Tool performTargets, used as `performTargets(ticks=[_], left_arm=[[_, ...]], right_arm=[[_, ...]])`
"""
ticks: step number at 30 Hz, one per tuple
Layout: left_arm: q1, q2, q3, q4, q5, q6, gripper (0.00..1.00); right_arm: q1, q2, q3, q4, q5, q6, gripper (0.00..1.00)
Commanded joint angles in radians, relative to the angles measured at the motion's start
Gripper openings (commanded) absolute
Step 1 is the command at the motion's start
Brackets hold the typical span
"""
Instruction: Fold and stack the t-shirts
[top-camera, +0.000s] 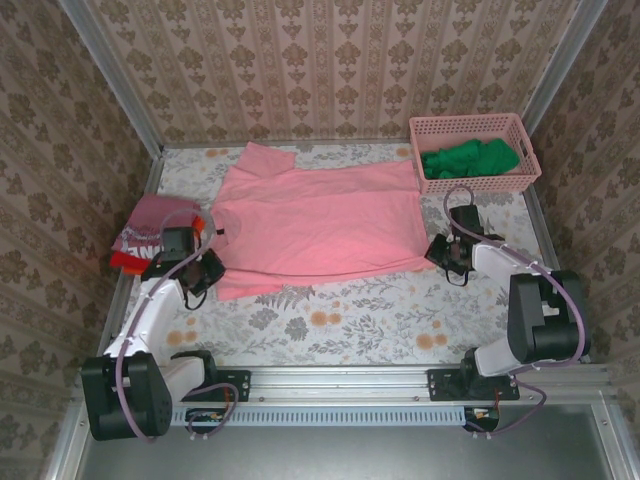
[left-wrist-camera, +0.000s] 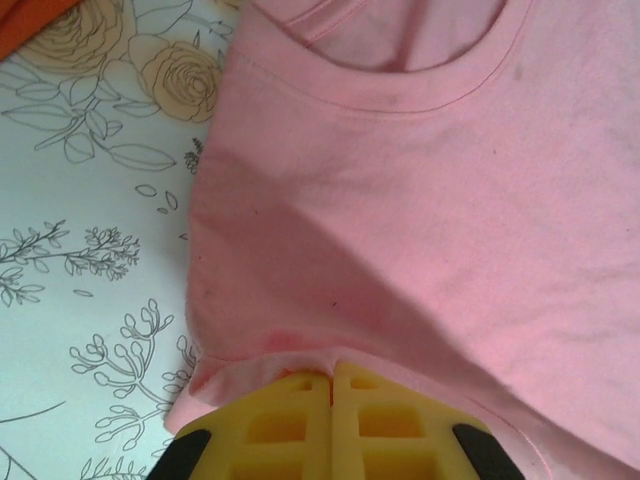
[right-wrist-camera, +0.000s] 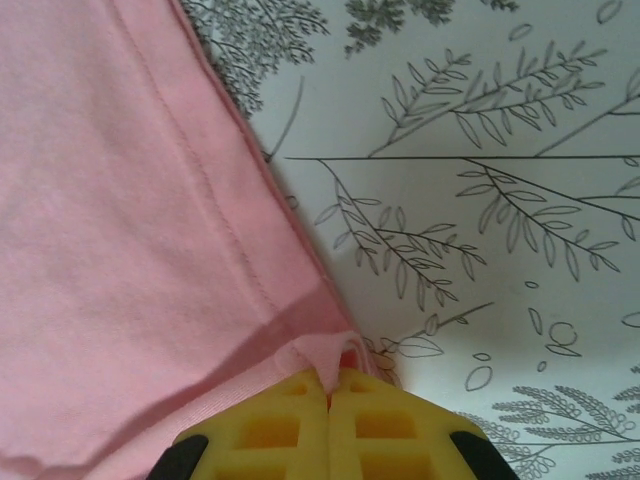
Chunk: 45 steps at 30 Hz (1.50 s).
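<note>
A salmon-pink t-shirt (top-camera: 320, 215) lies spread flat mid-table, collar to the left. My left gripper (top-camera: 207, 263) is shut on its left edge below the collar; in the left wrist view the yellow fingers (left-wrist-camera: 290, 420) pinch a fold of pink cloth (left-wrist-camera: 450, 200). My right gripper (top-camera: 442, 254) is shut on the shirt's near right hem corner, a small pinch of hem (right-wrist-camera: 325, 355) between its closed fingers (right-wrist-camera: 270, 430). At the left edge a dusty-red t-shirt with white lettering (top-camera: 150, 228) lies folded on an orange-red one (top-camera: 125, 262).
A pink lattice basket (top-camera: 470, 127) at the back right holds green cloth (top-camera: 470, 160). Patterned walls enclose the table on three sides. Bare floral tablecloth (top-camera: 340, 320) runs between the shirt and the arm bases.
</note>
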Motion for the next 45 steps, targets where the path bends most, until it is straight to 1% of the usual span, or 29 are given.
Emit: performTargets(ticks=[1, 5, 7, 9, 10, 11, 12, 13, 15, 17, 19, 21, 24, 27, 29, 32, 35, 40, 45], left_arm=[[0.02, -0.022, -0.026, -0.064, 0.012, -0.028, 0.0], [0.03, -0.028, -0.034, -0.067, 0.017, -0.028, 0.01], [0.031, -0.025, -0.032, -0.062, 0.015, -0.026, 0.02], [0.033, -0.024, -0.025, -0.049, 0.011, -0.026, 0.06], [0.031, -0.023, -0.02, -0.044, 0.009, -0.026, 0.11], [0.031, -0.021, -0.012, -0.042, 0.006, -0.026, 0.19], [0.032, -0.018, -0.002, -0.042, 0.007, -0.024, 0.3], [0.031, -0.018, 0.008, -0.041, 0.009, -0.022, 0.35], [0.03, -0.022, 0.02, -0.031, 0.014, -0.018, 0.39], [0.031, -0.022, 0.026, -0.018, 0.011, -0.015, 0.44], [0.029, -0.012, 0.045, -0.033, -0.01, -0.004, 0.48], [0.02, -0.004, 0.059, -0.041, -0.043, 0.007, 0.52], [0.014, 0.028, 0.068, 0.0, -0.055, 0.014, 0.53], [0.015, 0.099, 0.096, 0.013, -0.075, 0.008, 0.54], [0.013, 0.115, 0.104, -0.008, -0.091, -0.013, 0.55], [0.002, 0.045, 0.06, -0.029, -0.122, -0.041, 0.55], [0.003, -0.035, 0.016, -0.067, -0.091, -0.026, 0.56], [0.002, -0.089, -0.02, -0.133, -0.01, -0.02, 0.55], [0.0, -0.143, -0.077, -0.153, 0.014, -0.043, 0.49]], right_arm=[[-0.006, -0.043, -0.032, -0.044, 0.055, 0.009, 0.0], [-0.005, -0.056, -0.028, -0.055, 0.05, 0.0, 0.0], [-0.005, -0.067, -0.022, -0.051, 0.041, -0.006, 0.04], [-0.005, -0.075, -0.016, -0.035, 0.034, -0.02, 0.15], [-0.003, -0.114, -0.013, -0.027, 0.034, -0.027, 0.24], [-0.001, -0.129, -0.009, -0.023, 0.033, -0.038, 0.36], [0.002, -0.148, -0.003, -0.026, 0.034, -0.051, 0.49], [0.008, -0.169, 0.005, -0.03, 0.035, -0.067, 0.58], [0.034, -0.211, 0.015, -0.034, 0.044, -0.098, 0.68], [0.077, -0.245, 0.022, -0.025, 0.048, -0.124, 0.73], [0.145, -0.263, 0.031, 0.0, 0.042, -0.152, 0.75], [0.219, -0.248, 0.045, 0.026, 0.039, -0.16, 0.76], [0.295, -0.184, 0.071, 0.053, 0.039, -0.143, 0.76], [0.331, -0.112, 0.098, 0.07, 0.032, -0.114, 0.76], [0.333, -0.089, 0.111, 0.051, 0.049, -0.091, 0.76], [0.318, -0.094, 0.105, 0.023, 0.082, -0.069, 0.74], [0.277, -0.112, 0.078, 0.023, 0.051, -0.05, 0.72], [0.235, -0.124, 0.066, 0.013, 0.034, -0.059, 0.71], [0.226, -0.123, 0.067, 0.013, 0.035, -0.059, 0.71]])
